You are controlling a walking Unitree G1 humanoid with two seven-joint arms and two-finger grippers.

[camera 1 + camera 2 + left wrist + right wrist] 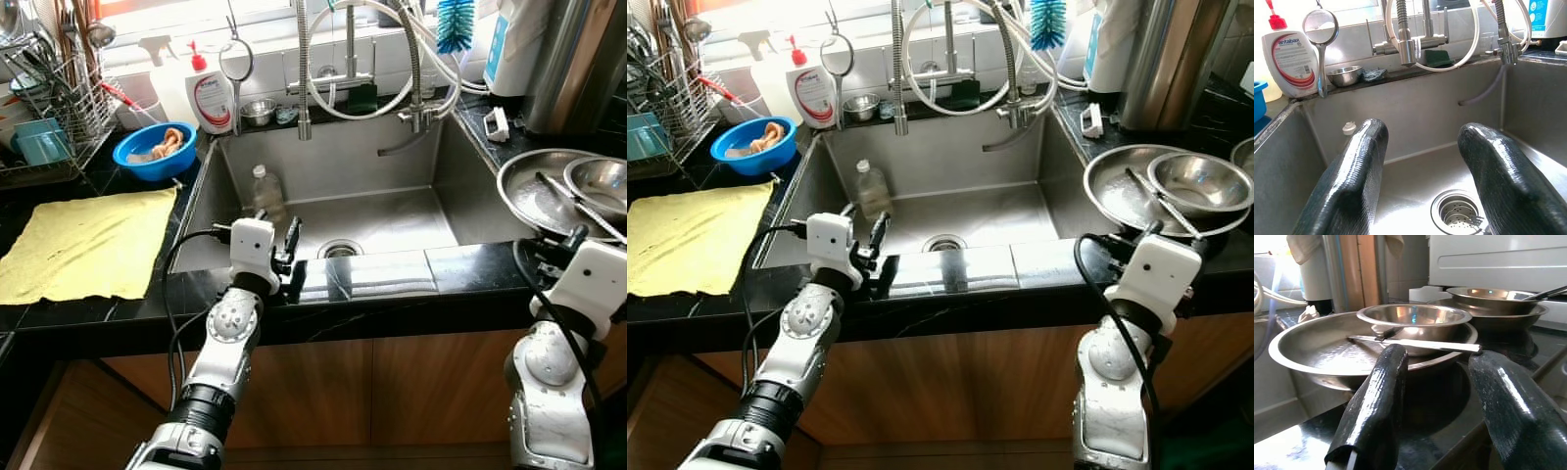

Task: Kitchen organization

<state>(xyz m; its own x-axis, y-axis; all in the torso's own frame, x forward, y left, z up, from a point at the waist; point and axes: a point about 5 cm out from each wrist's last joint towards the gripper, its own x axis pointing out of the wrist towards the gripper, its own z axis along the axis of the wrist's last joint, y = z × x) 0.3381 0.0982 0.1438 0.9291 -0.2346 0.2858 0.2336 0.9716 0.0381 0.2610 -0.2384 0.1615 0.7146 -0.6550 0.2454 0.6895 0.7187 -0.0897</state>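
**Two open grippers wait at the sink**

The left gripper [278,235] sits low in the middle of the frame, at the front edge of the sink [392,220]. Its fingers are wide apart and hold nothing. A clear bottle [265,191] stands in the sink just behind it. The right gripper [1435,396], at the lower right, is open and empty too, just in front of the big steel pan [1317,350]. A knife [1415,343] lies across the pan.
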